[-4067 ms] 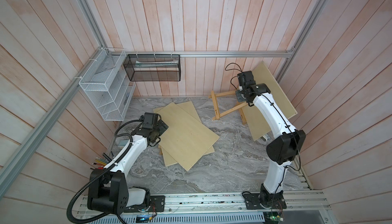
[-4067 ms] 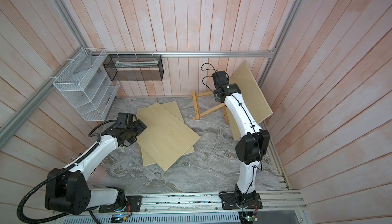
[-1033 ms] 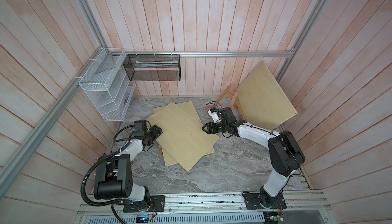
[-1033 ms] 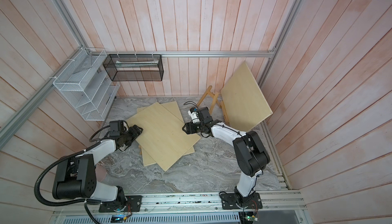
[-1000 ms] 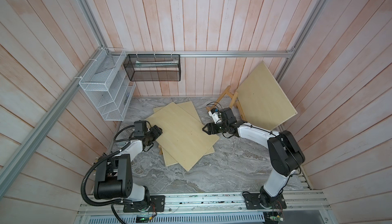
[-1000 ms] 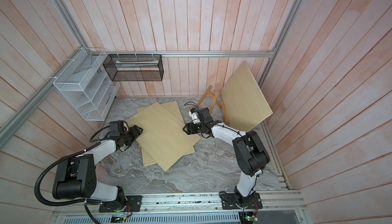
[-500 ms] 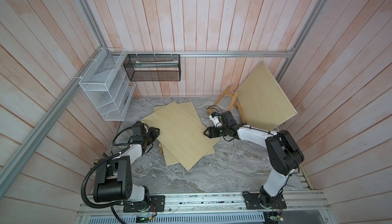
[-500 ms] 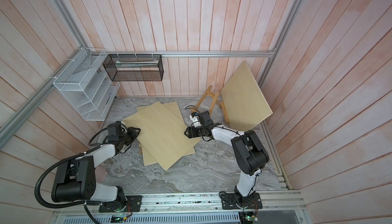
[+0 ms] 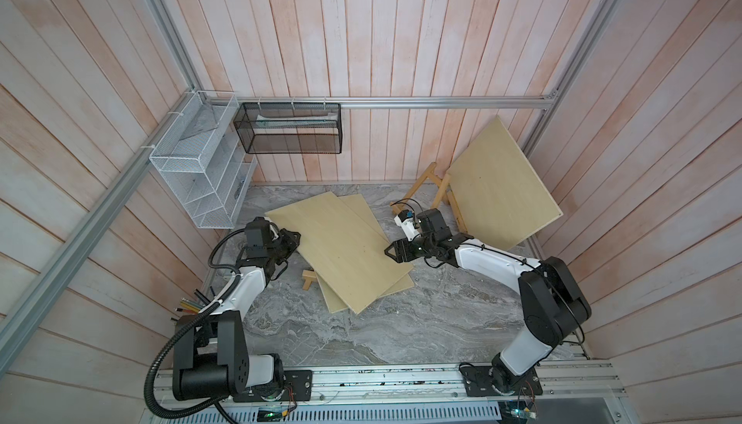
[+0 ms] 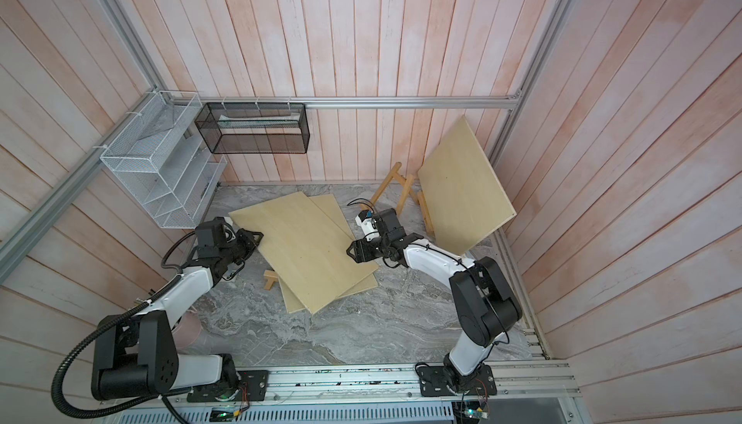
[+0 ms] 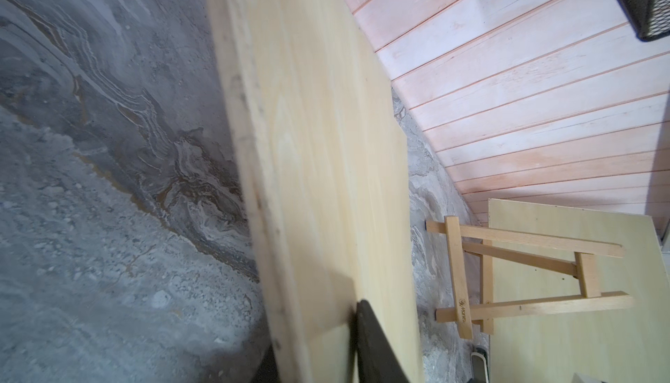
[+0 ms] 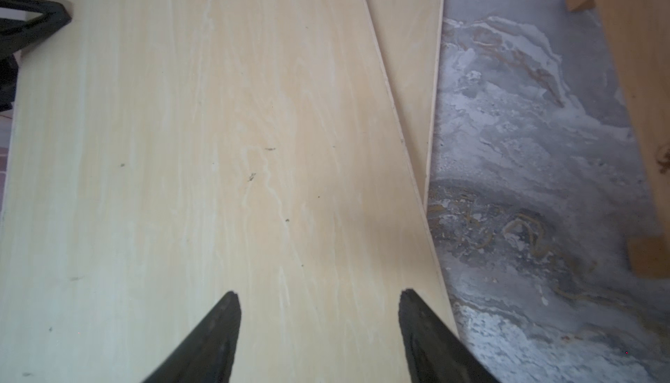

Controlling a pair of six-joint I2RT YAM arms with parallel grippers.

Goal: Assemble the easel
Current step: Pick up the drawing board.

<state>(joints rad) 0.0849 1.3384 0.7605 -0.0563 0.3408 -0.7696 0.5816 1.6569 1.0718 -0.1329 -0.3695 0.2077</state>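
Observation:
Two light plywood boards lie overlapped on the grey marbled table; the upper board (image 9: 337,249) (image 10: 305,253) covers most of the lower board (image 9: 359,207). My left gripper (image 9: 293,237) (image 10: 257,237) is shut on the upper board's left edge; in the left wrist view that board (image 11: 319,145) runs between the black fingers (image 11: 373,345). Over the same board's right edge (image 12: 217,145) my right gripper (image 9: 391,251) (image 12: 319,297) stands open. The wooden easel frame (image 9: 435,189) (image 11: 460,276) stands at the back right. A third board (image 9: 502,189) leans against the wall beside it.
A small wooden piece (image 9: 308,279) pokes out from under the boards. A white wire rack (image 9: 196,173) and a black mesh basket (image 9: 289,133) hang on the back left walls. Pencils (image 9: 188,305) stand by the left arm's base.
My left gripper has closed on the upper board's left edge, and that end of the board has shifted slightly left. The right gripper has come down over the board's right edge and opened wider.

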